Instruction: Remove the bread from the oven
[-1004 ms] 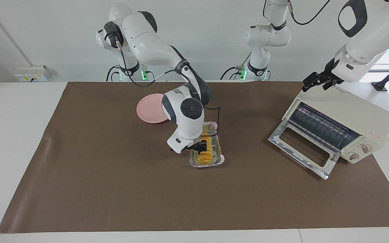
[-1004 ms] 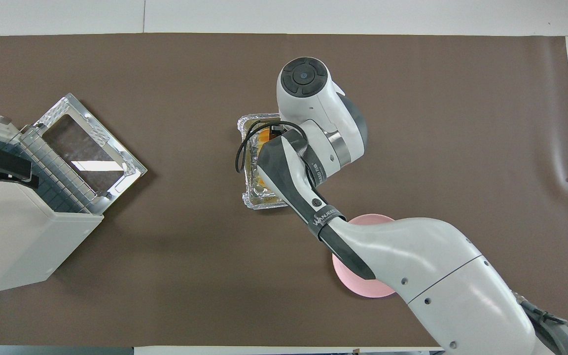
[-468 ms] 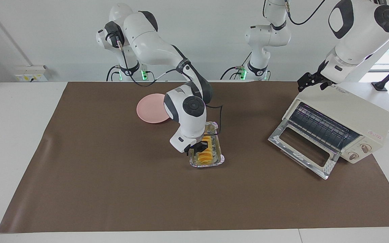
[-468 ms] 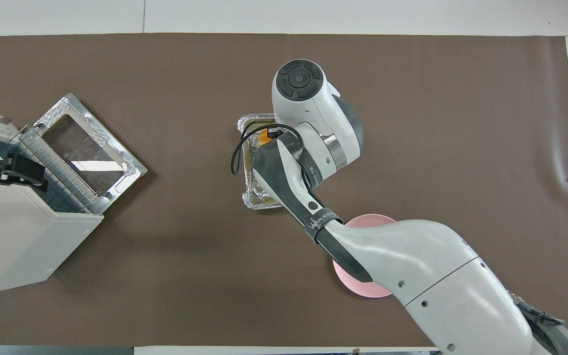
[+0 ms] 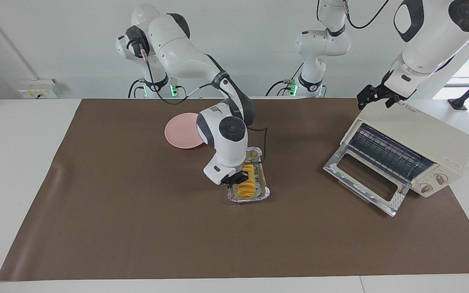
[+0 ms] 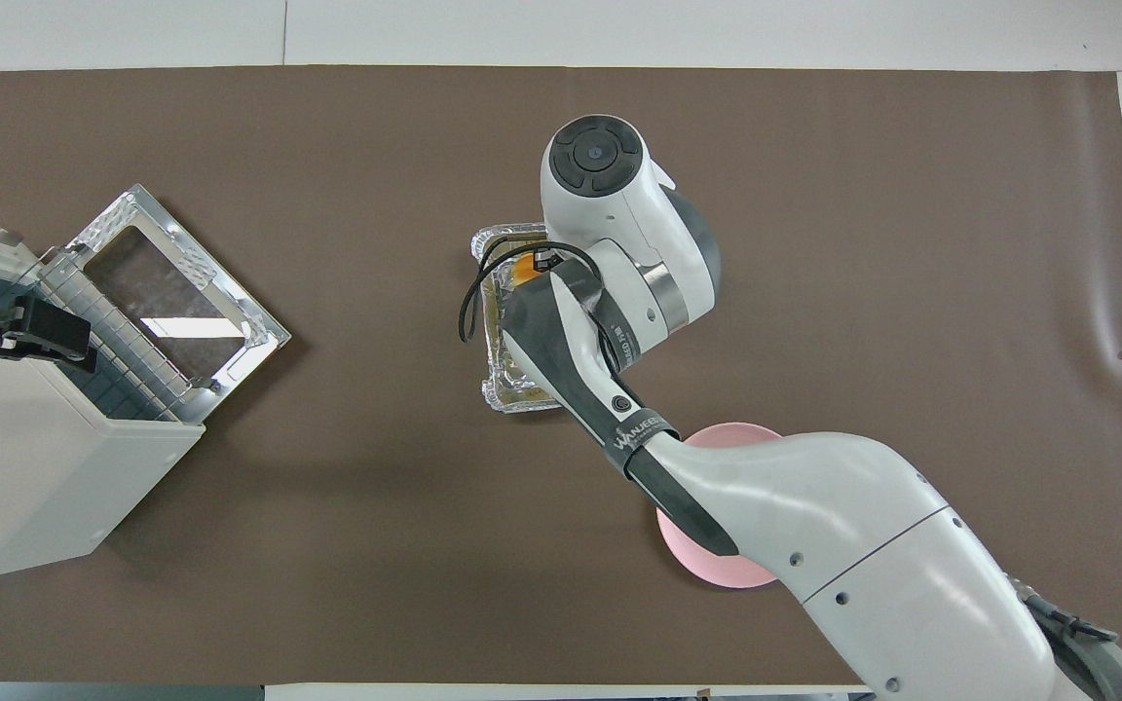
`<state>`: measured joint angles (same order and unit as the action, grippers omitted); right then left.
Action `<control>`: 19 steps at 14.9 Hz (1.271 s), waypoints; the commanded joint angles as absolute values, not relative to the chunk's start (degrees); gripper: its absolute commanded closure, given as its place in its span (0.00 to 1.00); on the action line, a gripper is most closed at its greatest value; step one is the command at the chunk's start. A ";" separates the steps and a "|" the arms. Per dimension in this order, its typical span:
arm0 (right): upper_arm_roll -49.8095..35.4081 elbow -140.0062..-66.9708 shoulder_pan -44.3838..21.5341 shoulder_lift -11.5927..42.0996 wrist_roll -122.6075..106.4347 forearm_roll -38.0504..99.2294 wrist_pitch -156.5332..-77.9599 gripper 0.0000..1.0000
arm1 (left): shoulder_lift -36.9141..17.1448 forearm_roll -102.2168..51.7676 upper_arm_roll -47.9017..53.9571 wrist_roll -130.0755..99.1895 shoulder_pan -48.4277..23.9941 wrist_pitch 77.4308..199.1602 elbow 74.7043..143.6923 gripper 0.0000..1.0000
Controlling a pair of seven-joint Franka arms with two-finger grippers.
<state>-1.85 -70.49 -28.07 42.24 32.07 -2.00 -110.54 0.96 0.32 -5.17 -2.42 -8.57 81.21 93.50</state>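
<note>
Facing view first, starting nearest the robots: the pink plate lies flat on the brown mat that covers the worktop, partly hidden by the right arm's wrist. Farther from the robots than the plate sits the foil tray, and the bread rests inside it, its yellow ridged slices running lengthwise. The right gripper is down at the tray, over the middle of the bread; its dark fingers sit shut against the loaf, but whether they are pinching any of it I cannot tell. From overhead the right arm covers most of the tray, and only a bit of bread shows at the end farther from the robots.

Toward the left arm's end of the worktop stands the oven, turned at an angle, its glass door dropped flat onto the mat and the wire rack showing inside. Two round knobs sit on its front. The left gripper hangs just over the oven's top corner nearest the robots, and I cannot tell how its fingers stand.
</note>
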 commanded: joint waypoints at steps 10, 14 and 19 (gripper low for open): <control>-3.17 -68.27 -11.96 35.25 14.70 2.64 -98.52 1.00 | 1.76 0.62 -4.83 -2.20 -7.91 81.04 93.60 0.00; -2.90 -73.38 -6.78 33.57 5.03 2.46 -99.93 1.00 | 2.20 0.26 -5.01 -1.93 -8.17 80.77 94.39 0.00; -2.81 -77.69 -5.27 34.10 6.84 2.20 -104.06 1.00 | 2.29 0.35 -5.01 -2.28 -8.52 80.60 94.22 0.00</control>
